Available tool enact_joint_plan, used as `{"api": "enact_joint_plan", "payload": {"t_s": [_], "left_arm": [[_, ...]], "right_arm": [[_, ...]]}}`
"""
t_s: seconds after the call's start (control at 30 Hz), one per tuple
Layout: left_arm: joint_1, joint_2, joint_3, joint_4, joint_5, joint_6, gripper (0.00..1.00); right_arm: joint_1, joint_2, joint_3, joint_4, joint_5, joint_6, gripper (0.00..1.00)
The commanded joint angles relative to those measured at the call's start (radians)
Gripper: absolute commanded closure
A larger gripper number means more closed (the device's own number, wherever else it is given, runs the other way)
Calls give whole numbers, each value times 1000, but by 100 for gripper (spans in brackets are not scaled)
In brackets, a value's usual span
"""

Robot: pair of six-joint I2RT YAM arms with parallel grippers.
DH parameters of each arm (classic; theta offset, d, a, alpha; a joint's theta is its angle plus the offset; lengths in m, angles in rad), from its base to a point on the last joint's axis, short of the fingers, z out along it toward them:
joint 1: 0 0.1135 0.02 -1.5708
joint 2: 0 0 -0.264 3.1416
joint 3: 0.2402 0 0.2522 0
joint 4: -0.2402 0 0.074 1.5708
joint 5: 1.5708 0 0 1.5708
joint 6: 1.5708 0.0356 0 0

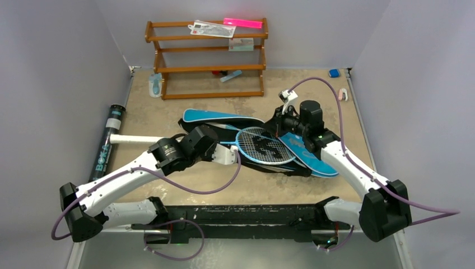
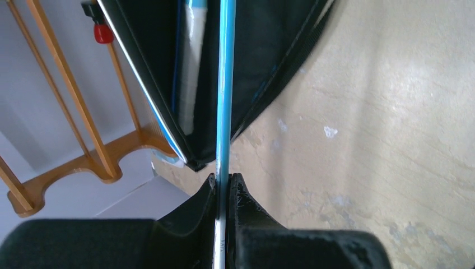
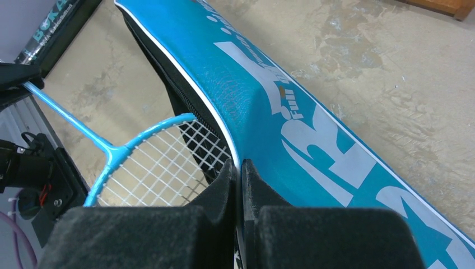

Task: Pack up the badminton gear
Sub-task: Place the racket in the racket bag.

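Our left gripper [image 2: 223, 180] is clamped on the thin shaft of the light-blue-framed racket [image 1: 263, 144]. Its strung head lies over the opened blue racket-shaped bag [image 1: 313, 161] on the tan table [image 1: 252, 185]. Our right gripper [image 3: 237, 168] pinches the bag's upper flap edge. Something pale, perhaps a second racket, lies inside.

Left arm stretched toward 2 o'clock, left gripper [image 2: 224, 180] clamped on racket [image 2: 225, 84] shaft, right arm angled toward 10 o'clock, right gripper [image 3: 236, 165] pinching bag [image 3: 291, 112] edge
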Motion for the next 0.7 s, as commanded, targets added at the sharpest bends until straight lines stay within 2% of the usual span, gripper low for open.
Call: {"api": "enact_joint_plan", "payload": {"t_s": [0.0, 0.4, 0.67], "left_arm": [[-8, 19, -4, 207, 40, 19, 100], [-144, 270, 13, 487, -71, -31, 100], [-184, 390, 13, 720, 68, 121, 100]], "right_arm": [[1, -26, 75, 57, -48, 37, 100], [3, -9, 103, 72, -50, 136, 100], [20, 8, 120, 103, -173, 145, 100]]}}
